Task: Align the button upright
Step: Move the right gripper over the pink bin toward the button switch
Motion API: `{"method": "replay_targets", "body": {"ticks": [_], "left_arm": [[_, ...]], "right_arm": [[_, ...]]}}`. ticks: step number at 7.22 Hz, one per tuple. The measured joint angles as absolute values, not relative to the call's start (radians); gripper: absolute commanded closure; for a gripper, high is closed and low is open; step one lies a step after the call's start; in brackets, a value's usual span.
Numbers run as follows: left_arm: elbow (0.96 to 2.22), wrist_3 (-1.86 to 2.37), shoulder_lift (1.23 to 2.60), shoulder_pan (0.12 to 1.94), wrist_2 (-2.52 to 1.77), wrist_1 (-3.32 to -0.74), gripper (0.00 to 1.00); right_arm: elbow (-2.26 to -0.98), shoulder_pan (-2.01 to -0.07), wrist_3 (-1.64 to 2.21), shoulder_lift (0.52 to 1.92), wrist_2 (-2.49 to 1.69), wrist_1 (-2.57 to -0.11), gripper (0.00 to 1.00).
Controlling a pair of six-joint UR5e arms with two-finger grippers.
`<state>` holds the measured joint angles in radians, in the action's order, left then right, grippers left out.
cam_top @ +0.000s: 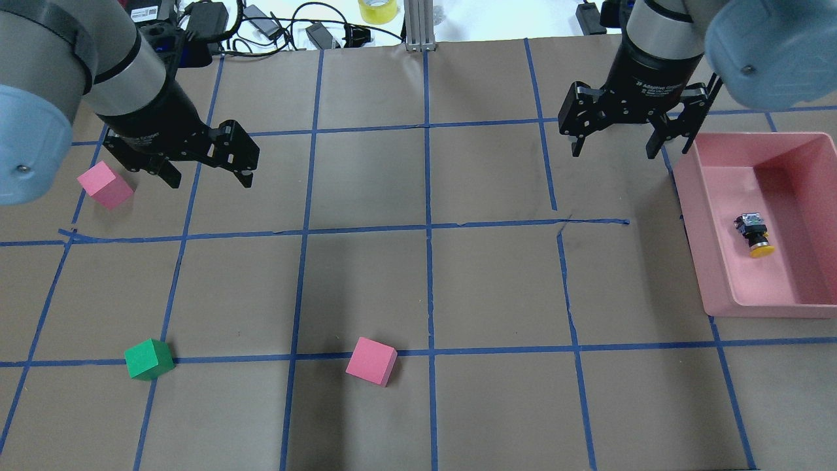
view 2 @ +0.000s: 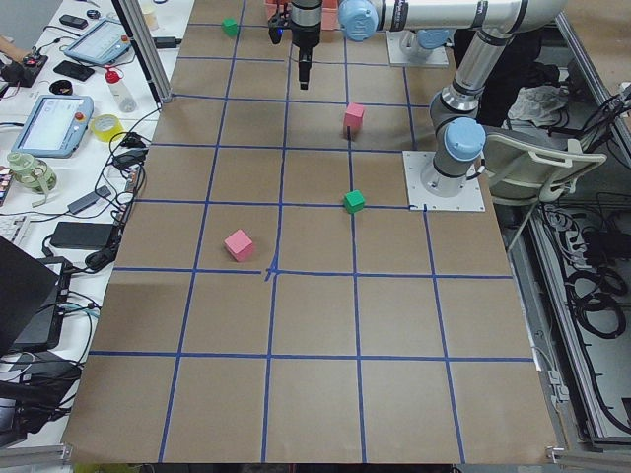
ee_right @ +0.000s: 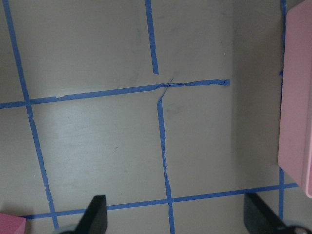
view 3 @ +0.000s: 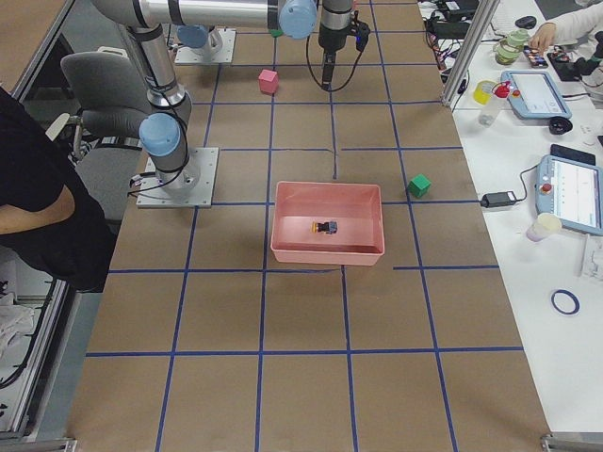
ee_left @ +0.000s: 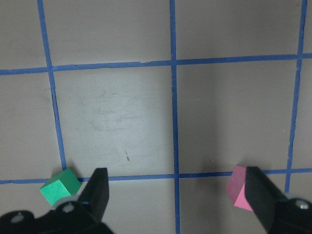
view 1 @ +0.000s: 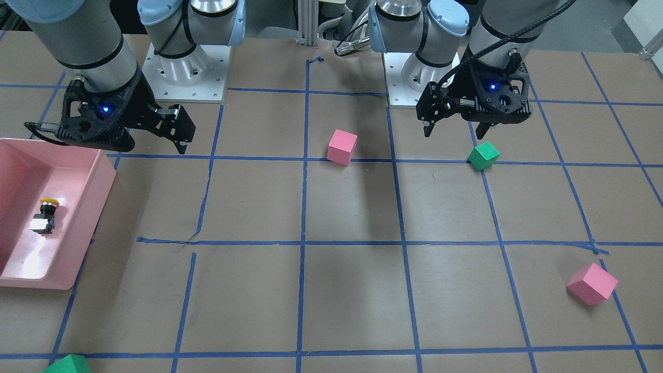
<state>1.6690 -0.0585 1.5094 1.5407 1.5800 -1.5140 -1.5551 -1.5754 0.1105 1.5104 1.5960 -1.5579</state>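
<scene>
Button (cam_top: 753, 234): on its side in the bin (cam_top: 701, 248), cap toward 5 o'clock in the overhead view, at 4 o'clock from the nearer right gripper (cam_top: 628, 152), spread wide and empty; left gripper (cam_top: 209, 178) likewise, far off.

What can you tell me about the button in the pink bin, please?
The button is a small push-button with a round yellow cap, a black cylindrical body and a grey, shiny, metal-looking square base block. It is not upright: it lies on its side on the floor of the pink bin, clear of the walls, with the cap pointing toward the robot's side of the table and the base pointing away. Only the bin floor touches it.
</scene>
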Motion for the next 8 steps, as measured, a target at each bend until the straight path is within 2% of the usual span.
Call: {"method": "replay_targets", "body": {"ticks": [8], "left_arm": [[1.669, -0.059, 1.511, 1.539, 1.576, -1.513, 0.00]], "right_arm": [[-1.560, -1.570, 0.100, 1.509, 1.620, -1.565, 0.00]]}}
